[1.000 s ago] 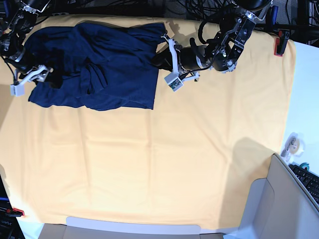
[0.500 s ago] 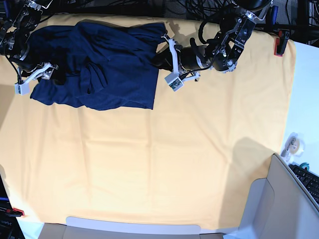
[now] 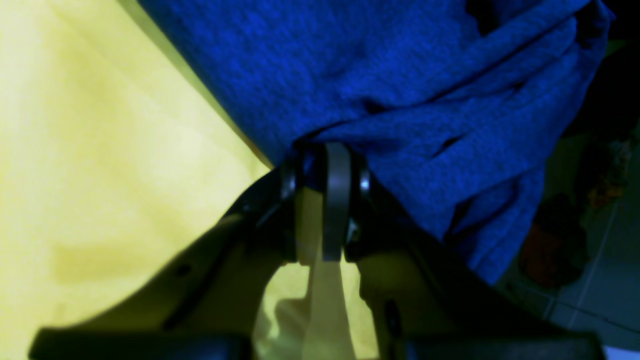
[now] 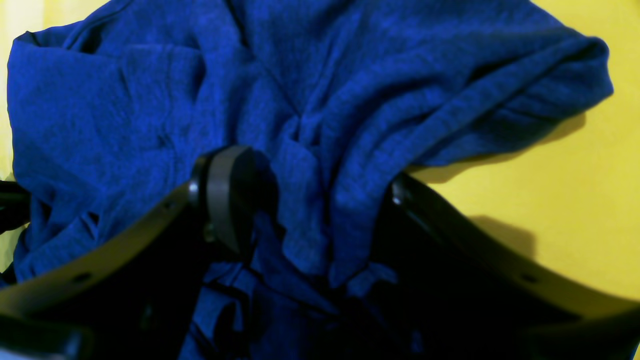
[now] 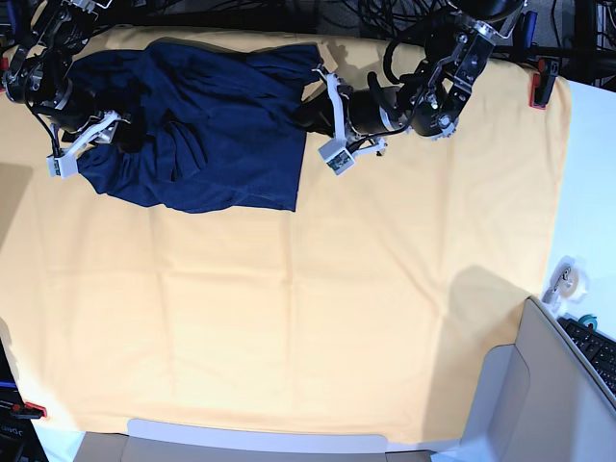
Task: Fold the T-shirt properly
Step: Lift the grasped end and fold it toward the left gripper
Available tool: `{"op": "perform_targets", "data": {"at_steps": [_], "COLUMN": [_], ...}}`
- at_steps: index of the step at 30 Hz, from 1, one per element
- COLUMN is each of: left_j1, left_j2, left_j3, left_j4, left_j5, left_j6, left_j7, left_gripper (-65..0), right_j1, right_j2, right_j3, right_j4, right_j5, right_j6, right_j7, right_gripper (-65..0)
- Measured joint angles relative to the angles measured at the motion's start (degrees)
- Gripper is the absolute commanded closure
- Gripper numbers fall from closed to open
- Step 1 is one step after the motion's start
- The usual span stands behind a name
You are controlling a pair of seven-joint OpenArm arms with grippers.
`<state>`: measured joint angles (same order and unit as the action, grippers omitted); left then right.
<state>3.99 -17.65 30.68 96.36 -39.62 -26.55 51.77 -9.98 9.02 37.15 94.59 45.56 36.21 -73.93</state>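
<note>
Meanwhile the left claw [image 3: 325,165] is pinching the T-shirt [image 5: 207,120] edge; the right claw [image 4: 310,195] is straddling bunched fabric, half-wide. Next, probably, closing on it.

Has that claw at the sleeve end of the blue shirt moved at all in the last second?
Yes. In the base view the right gripper has shifted up and inward, away from the tablecloth's left edge, pulling the T-shirt's side with it.
</note>
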Motion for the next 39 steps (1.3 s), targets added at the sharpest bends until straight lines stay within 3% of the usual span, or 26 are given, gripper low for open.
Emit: {"op": "perform_targets", "data": {"at_steps": [5, 9, 15, 21, 22, 26, 28, 34, 39], "left_j1": [0.0, 0.0, 0.11, 0.66, 0.63, 0.66, 1.53, 1.84, 1.86], "left_j2": [0.0, 0.0, -0.85, -1.09, -1.09, -1.16, -1.75, -1.75, -1.75], "left_j3": [0.0, 0.0, 0.0, -0.09, -0.09, -0.09, -0.09, -0.11, -0.11], "left_j4": [0.0, 0.0, 0.0, 0.04, 0.04, 0.13, 0.39, 0.44, 0.44], "left_j5": [0.0, 0.0, 0.0, -0.15, -0.13, -0.13, -0.22, -0.61, -0.61], "left_j6": [0.0, 0.0, 0.0, 0.0, 0.0, 0.0, -0.02, -0.02, 0.0], "left_j7": [0.0, 0.02, 0.02, -0.42, -0.42, -0.42, -0.76, -0.87, -0.87], "left_gripper": [-5.8, -5.8, -5.7, -5.7, -5.7, -5.7, -5.7, -5.7, -5.7], "right_j1": [-0.02, -0.35, -1.29, -0.66, -0.35, 1.36, 2.23, 2.97, 2.84], "right_j2": [-0.04, -0.17, -3.17, -6.4, -6.88, -11.19, -12.94, -15.06, -14.8], "right_j3": [0.0, -0.24, -0.55, -10.56, -12.74, -21.7, -24.2, -31.41, -37.86], "right_j4": [-0.15, 1.92, 16.35, 20.57, 20.59, 20.41, 20.31, 19.23, 18.51], "right_j5": [-0.42, -0.9, -0.39, -1.27, -1.27, -1.86, -5.07, -17.4, -22.8], "right_j6": [-0.42, -0.46, -0.57, -0.96, -1.75, -10.4, -12.92, -13.33, -13.33], "right_j7": [-0.68, -1.38, -2.01, -2.4, -2.43, -2.01, -1.68, 0.2, 1.18], "right_gripper": [0.0, 0.0, 0.0, 0.0, 0.0, 0.0, 0.0, 0.0, 0.0]}}
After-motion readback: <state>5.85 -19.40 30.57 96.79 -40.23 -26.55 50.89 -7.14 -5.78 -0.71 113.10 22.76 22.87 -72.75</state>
